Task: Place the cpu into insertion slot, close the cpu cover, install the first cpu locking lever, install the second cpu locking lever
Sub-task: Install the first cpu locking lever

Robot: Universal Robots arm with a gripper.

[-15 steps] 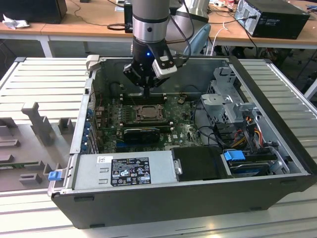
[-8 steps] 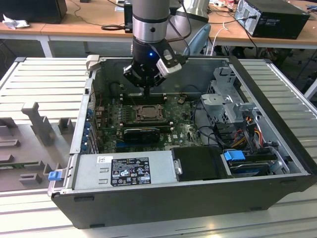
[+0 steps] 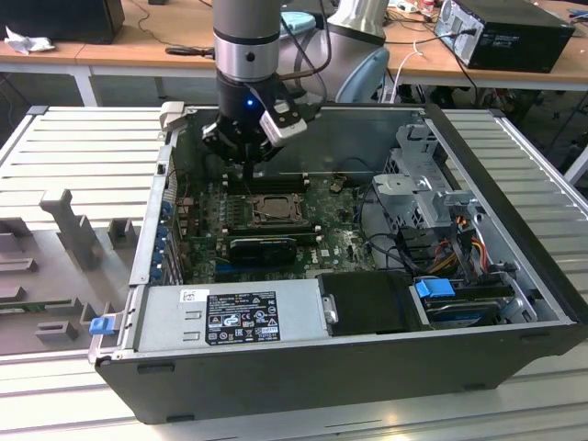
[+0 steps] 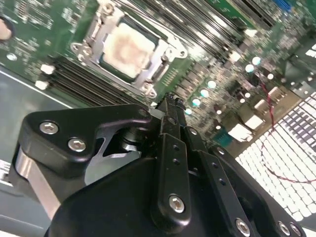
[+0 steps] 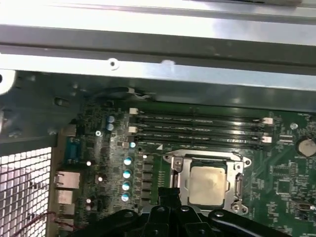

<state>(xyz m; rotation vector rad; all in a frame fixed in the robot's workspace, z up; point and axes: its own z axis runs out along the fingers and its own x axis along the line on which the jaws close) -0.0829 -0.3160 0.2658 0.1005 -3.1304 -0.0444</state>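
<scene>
Already cpu (image 5: pixel 207 183) lies framed by cpu cover (image 5: pixel 177 172); closed pincer (image 4: pixel 170 102) hovers beside.

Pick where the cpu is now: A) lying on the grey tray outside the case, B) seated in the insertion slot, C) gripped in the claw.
B: in both wrist views the cpu lies flat inside the insertion slot, its silvery metal rim framing it.

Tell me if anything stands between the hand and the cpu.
Nothing visible does. The hand hangs over the board just beside the cpu, with only open air between them. The cover lies as a frame around the cpu's edges and leaves its face bare.
</scene>
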